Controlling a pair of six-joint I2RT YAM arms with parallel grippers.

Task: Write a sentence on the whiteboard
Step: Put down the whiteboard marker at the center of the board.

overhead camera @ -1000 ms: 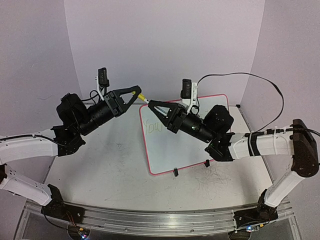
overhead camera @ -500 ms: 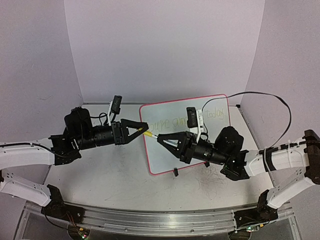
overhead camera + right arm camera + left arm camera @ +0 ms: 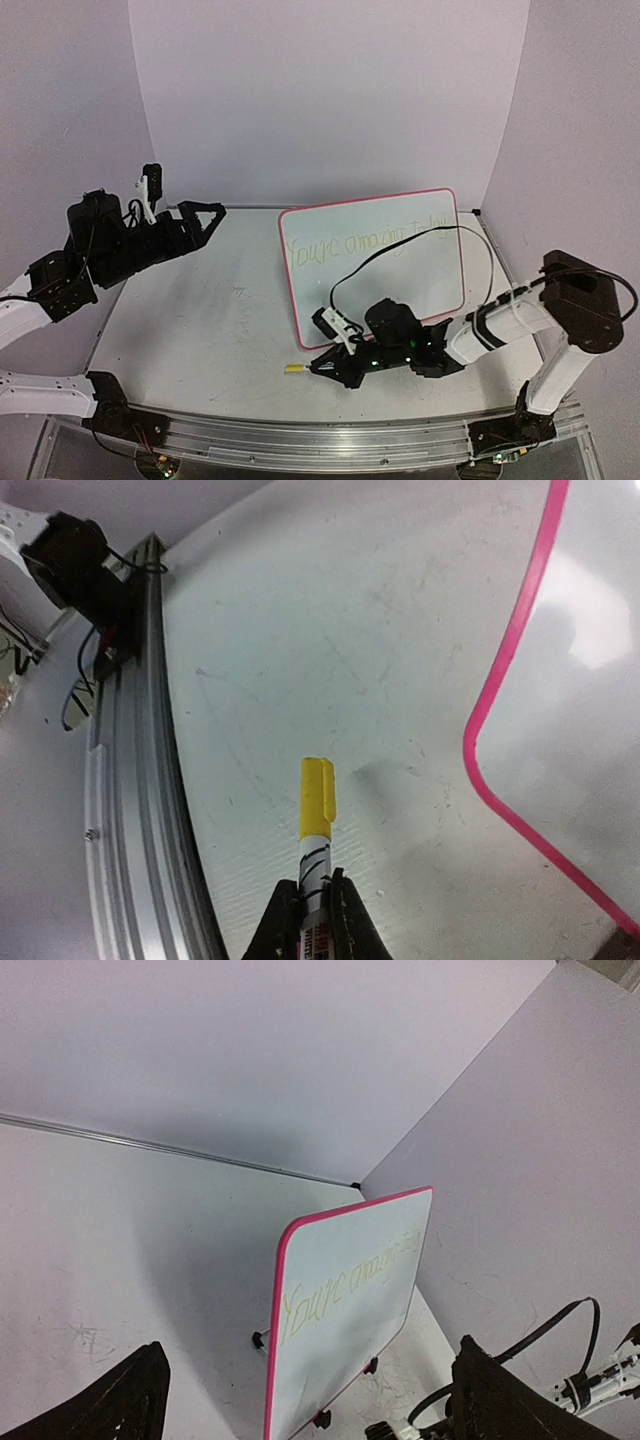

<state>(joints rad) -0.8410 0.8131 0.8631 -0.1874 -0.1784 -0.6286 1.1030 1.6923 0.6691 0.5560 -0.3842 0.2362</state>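
- Right gripper (image 3: pixel 316 368), clamped on capped yellow marker pen (image 3: pixel 294 369), has dropped low over white table (image 3: pixel 200 330), near edge.
- Behind: pink-rimmed rectangular whiteboard (image 3: pixel 400 295), faint yellow-green handwritten sentence (image 3: pixel 365 240) across it.
- Left gripper (image 3: pixel 214 211) has sprung wide open, empty, pulled back far-left; writing judged done.

White table (image 3: pixel 220 310), scuffed, faint scribble marks. Pale lilac back wall (image 3: pixel 330 90) rising from table's far edge. Left side wall (image 3: pixel 60 120), right side wall (image 3: pixel 580 130) same colour, flanking table. Aluminium rail (image 3: pixel 300 440) along table's near edge. Light soft, even.
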